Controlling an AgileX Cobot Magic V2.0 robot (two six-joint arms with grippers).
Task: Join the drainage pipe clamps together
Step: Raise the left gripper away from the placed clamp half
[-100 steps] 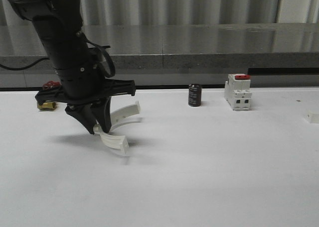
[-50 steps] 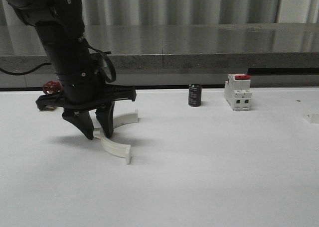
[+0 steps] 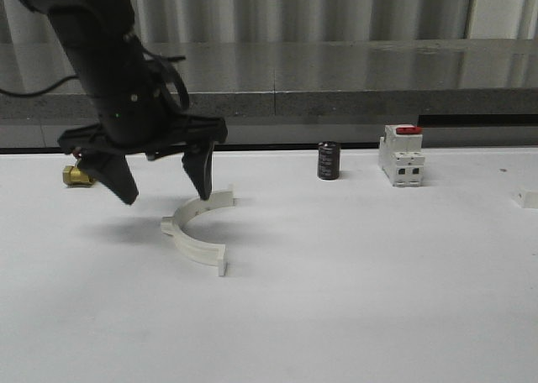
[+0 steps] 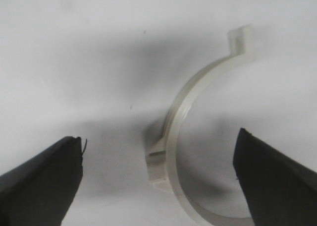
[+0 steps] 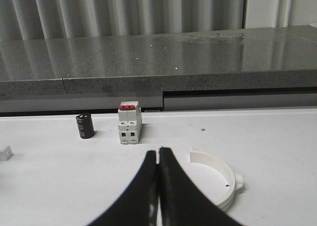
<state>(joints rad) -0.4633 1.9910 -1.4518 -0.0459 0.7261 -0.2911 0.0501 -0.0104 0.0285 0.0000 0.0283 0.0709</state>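
Note:
One white drainage pipe clamp half (image 3: 187,238) lies flat on the white table, its open side facing right. My left gripper (image 3: 160,190) hangs just above it, open wide, with one black finger on each side of the band's middle, by its tab. In the left wrist view the same curved band (image 4: 176,122) and its tab sit on the table between the spread jaws of the left gripper (image 4: 158,137), touching neither. In the right wrist view, a second clamp half (image 5: 224,168) lies on the table some way beyond my right gripper (image 5: 158,154). That gripper is shut with nothing in it.
A black cylinder (image 3: 329,160) and a white boxy switch with a red top (image 3: 399,154) stand at the back of the table. One end of the second clamp half shows at the far right. A small brass-coloured part (image 3: 77,175) sits behind the left arm.
The left gripper has opened, let go of the clamp half and risen a little. The clamp half has dropped from tilted in the jaws to lying flat on the table.

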